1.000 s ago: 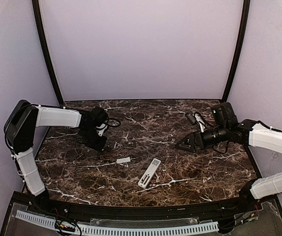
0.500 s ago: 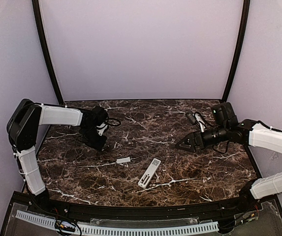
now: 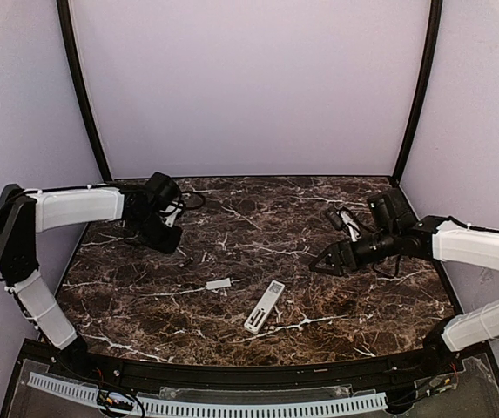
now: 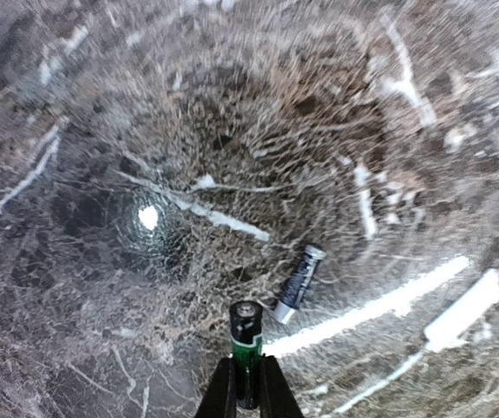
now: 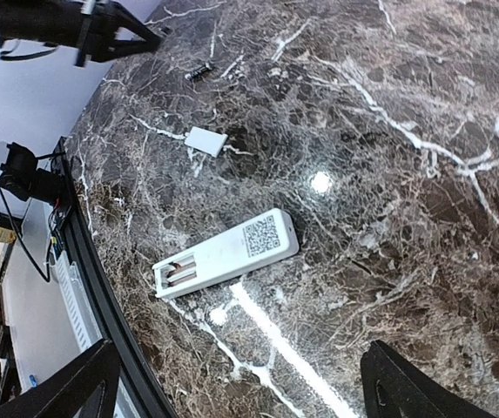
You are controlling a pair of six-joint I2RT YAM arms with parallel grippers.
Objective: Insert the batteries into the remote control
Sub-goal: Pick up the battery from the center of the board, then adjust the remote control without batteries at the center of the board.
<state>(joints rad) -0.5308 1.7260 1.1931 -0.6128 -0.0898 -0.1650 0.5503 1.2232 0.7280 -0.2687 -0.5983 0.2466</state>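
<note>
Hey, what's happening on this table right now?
The left gripper is shut on a battery above the marble table. A second battery lies loose on the table below it. The remote control lies face down near the middle, its battery bay open and apparently empty, with the small white cover lying apart from it. The right gripper hangs open, holding nothing.

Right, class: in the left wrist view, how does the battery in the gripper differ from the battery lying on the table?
The gripped battery is pinched in the left gripper; the loose battery lies free on the marble table. The gripped battery has a green and black jacket; the loose battery looks dark blue with silvery ends. Both are slim cylinders, and neither is in the remote control yet.
</note>
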